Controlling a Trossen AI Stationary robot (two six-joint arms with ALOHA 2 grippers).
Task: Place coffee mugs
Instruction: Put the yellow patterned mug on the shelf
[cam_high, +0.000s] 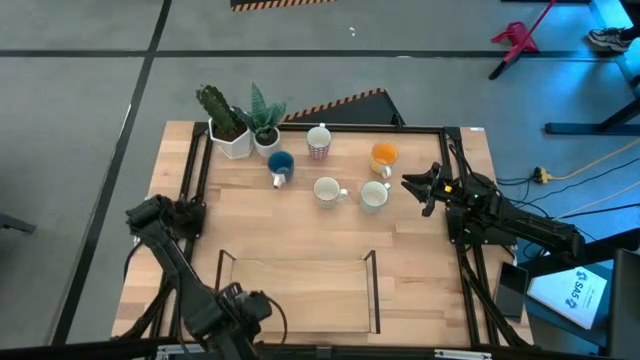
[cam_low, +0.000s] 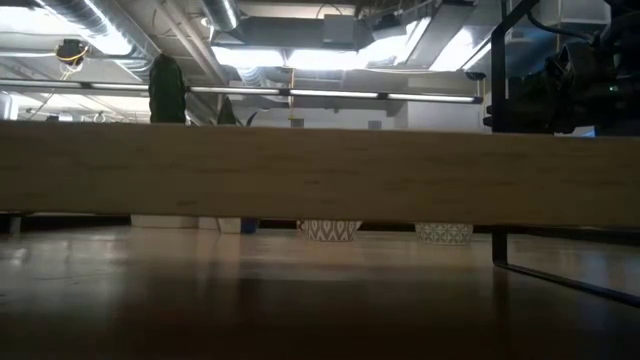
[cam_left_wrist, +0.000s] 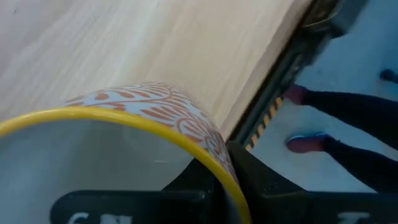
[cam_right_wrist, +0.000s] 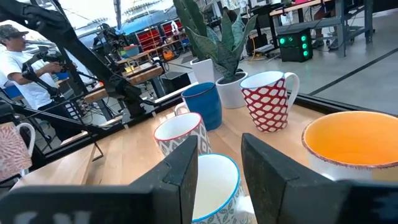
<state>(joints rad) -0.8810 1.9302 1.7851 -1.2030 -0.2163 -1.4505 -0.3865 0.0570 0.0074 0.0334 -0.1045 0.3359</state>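
Five coffee mugs are grouped at the far middle of the table (cam_high: 300, 230), apparently as a loose cluster beside the two plant pots (cam_high: 245, 140): a blue mug (cam_high: 280, 163), a red-patterned white mug (cam_high: 319, 141), an orange mug (cam_high: 384, 155), a grey-patterned mug (cam_high: 327, 190) and a blue-rimmed mug (cam_high: 373, 195).

The right tool (cam_high: 425, 188) is held just beside the blue-rimmed mug (cam_right_wrist: 214, 186), its fingers spread apart with that mug between them in the wrist view. The mug is not touched. Whether this is a release after placing, a lining-up for a grasp or neither cannot be told.

A sixth mug (cam_left_wrist: 149, 118), yellow-rimmed with an orange pattern, is clamped at its rim by the left tool (cam_left_wrist: 227, 180), one finger inside and one outside. It is kept near the table's front left edge, probably for setting down there. In the high view the left tool (cam_high: 235, 310) is seen at the near edge, the mug hidden.

A person's legs (cam_left_wrist: 348, 124) are seen on the floor beyond the table edge.
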